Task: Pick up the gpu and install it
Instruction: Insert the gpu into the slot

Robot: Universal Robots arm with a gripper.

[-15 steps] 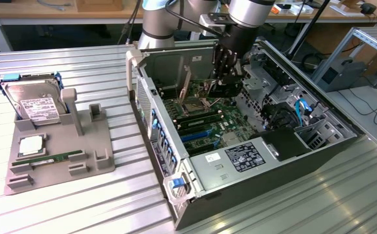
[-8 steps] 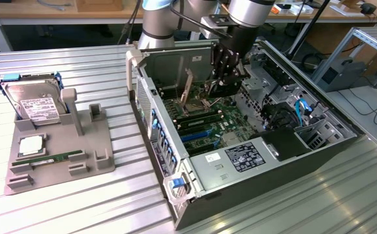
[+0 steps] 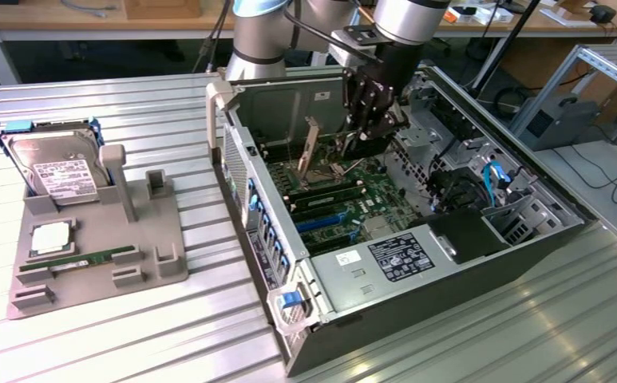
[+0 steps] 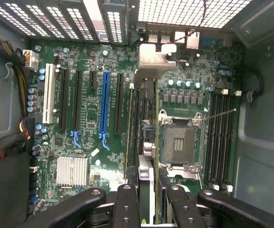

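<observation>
Gripper (image 4: 148, 192) is grasping the gpu (image 4: 146, 107) edge-on over the motherboard (image 4: 91, 114); I'm judging it wants an upright, square, evenly pressed seating.

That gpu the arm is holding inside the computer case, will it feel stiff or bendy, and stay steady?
The gpu looks like a thin flat board, so probably stiff, not floppy. Held edge-on between the fingers, it may pivot if knocked sideways. Its silver bracket likely makes that end heavier.

This was a robotics lab: a robot arm (image 3: 260, 32) stood over a ribbed aluminium worktop (image 3: 95, 343), its tool (image 3: 370, 142) gripping the gpu (image 4: 155, 61) inside an opened computer tower (image 3: 415, 319), with wooden benches (image 3: 63, 17) and trailing cables (image 3: 595, 171) behind.
</observation>
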